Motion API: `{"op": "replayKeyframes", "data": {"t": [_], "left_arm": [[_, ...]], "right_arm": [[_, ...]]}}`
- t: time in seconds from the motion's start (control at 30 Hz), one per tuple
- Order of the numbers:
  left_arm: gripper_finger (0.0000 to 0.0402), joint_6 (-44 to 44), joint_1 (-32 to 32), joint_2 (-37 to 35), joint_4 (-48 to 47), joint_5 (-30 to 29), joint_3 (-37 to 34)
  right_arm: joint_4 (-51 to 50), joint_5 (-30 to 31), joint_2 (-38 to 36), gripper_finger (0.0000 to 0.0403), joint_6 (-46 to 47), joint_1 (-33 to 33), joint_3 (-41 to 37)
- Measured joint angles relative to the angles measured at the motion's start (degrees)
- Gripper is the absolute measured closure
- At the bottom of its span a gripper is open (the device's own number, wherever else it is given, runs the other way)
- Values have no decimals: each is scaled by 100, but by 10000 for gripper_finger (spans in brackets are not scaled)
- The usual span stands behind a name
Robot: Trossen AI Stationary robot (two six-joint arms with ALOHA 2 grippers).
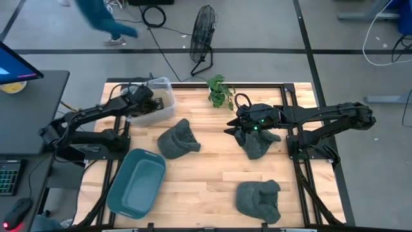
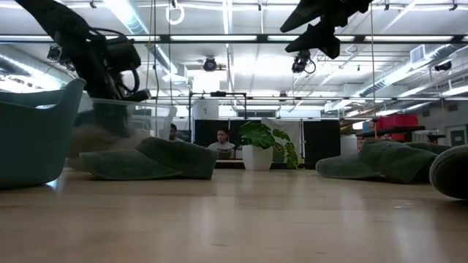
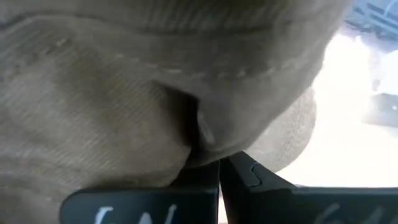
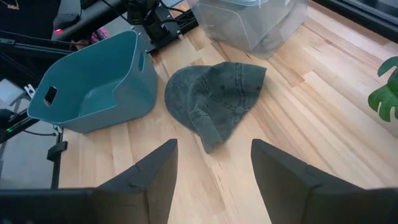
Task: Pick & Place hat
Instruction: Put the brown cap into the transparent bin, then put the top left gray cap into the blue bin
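Overhead, the left gripper (image 1: 143,103) was positioned inside the clear plastic bin (image 1: 168,87) at the far left corner of the desk (image 1: 206,187). Its fingers (image 3: 249,177) were clenched together against tan corduroy fabric (image 3: 124,81), apparently a tan hat lying in the bin; the fabric filled nearly all of the left wrist view.

The right gripper (image 1: 233,129) was held above the desk near its far centre, with its fingers (image 4: 155,168) spread apart and holding nothing. In the low view it hung high, close to the upper edge, well clear of the surface (image 2: 322,33).

Three dark green hats lay on the wooden surface:
- One green hat (image 1: 178,138) lay near the desk centre, just beside the clear bin and apart from the teal tub (image 1: 136,182). The right wrist view showed the same hat (image 4: 214,99) between the teal tub (image 4: 99,81) and the clear bin (image 4: 249,22).
- A second green hat (image 1: 259,147) lay directly under the right arm's wrist, partly hidden by it.
- A third green hat (image 1: 259,200) lay at the near right edge.

The teal tub sat at the near left corner and was seen empty. A small potted plant (image 1: 221,90) stood at the far edge, between the two arms.
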Motion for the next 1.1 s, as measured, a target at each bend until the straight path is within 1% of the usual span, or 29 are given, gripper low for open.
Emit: {"op": "replayKeyframes", "data": {"t": [0.1,0.27,0.4,0.53,0.67,0.77,1.0,1.1], "left_arm": [[400,65,-9,-150,159,144,132],[400,475,-70,-378,99,290,924],[400,868,-224,-418,-468,292,1671],[400,992,-522,-433,-906,277,2446],[400,1251,-1146,-433,-903,251,3026],[400,1271,-1718,-433,-902,255,3304],[399,1062,-3235,-378,-575,220,3375],[399,1061,-3870,-199,-508,47,3373]], "right_arm": [[0,-1,0,194,2,1,0],[0,0,0,194,2,0,0],[0,-2,0,194,33,1,0],[0,0,0,194,150,2,0],[1,0,0,194,133,0,-2],[1,0,0,194,111,0,-2],[0,-61,0,194,111,5,-1],[2,-193,0,194,154,20,-2]]}}
